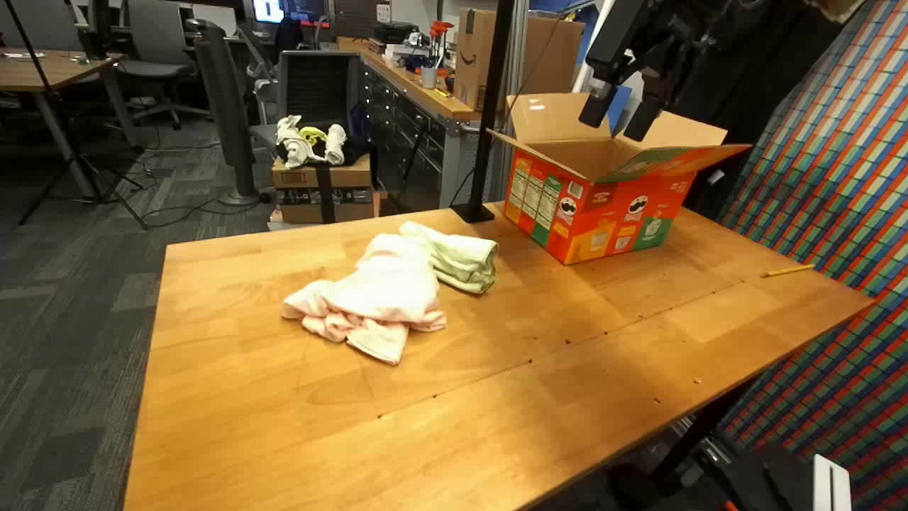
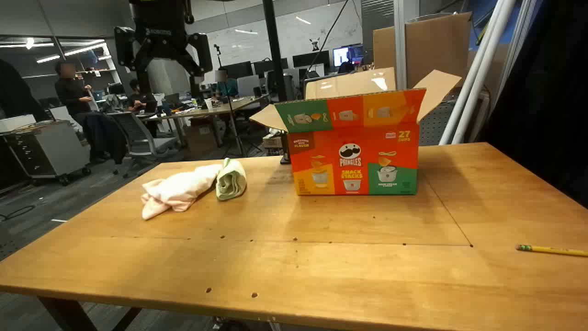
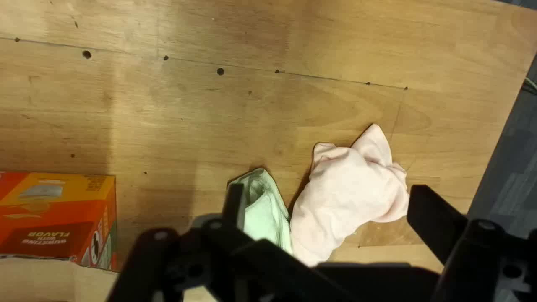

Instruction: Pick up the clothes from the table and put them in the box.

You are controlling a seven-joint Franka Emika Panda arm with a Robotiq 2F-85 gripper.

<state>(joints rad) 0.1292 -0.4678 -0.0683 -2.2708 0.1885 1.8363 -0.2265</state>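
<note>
A crumpled pale pink cloth (image 1: 383, 284) lies on the wooden table (image 1: 284, 426); it also shows in an exterior view (image 2: 181, 186) and the wrist view (image 3: 348, 188). A rolled pale green cloth (image 1: 464, 259) lies against it, also seen in an exterior view (image 2: 231, 180) and the wrist view (image 3: 264, 218). The orange-red Pringles box (image 2: 353, 161) stands with its flaps open; its side shows in the wrist view (image 3: 50, 214). Its inner floor is hidden. My gripper (image 3: 327, 201) is open and empty, high above the cloths in an exterior view (image 2: 170, 86).
A black pole (image 1: 489, 121) rises from the table's back edge beside the box. A yellow pencil (image 2: 551, 250) lies on the table. Beyond the table, more cloths (image 1: 308, 142) lie on a stacked carton (image 1: 347, 177). The table's edge shows near the pink cloth in the wrist view.
</note>
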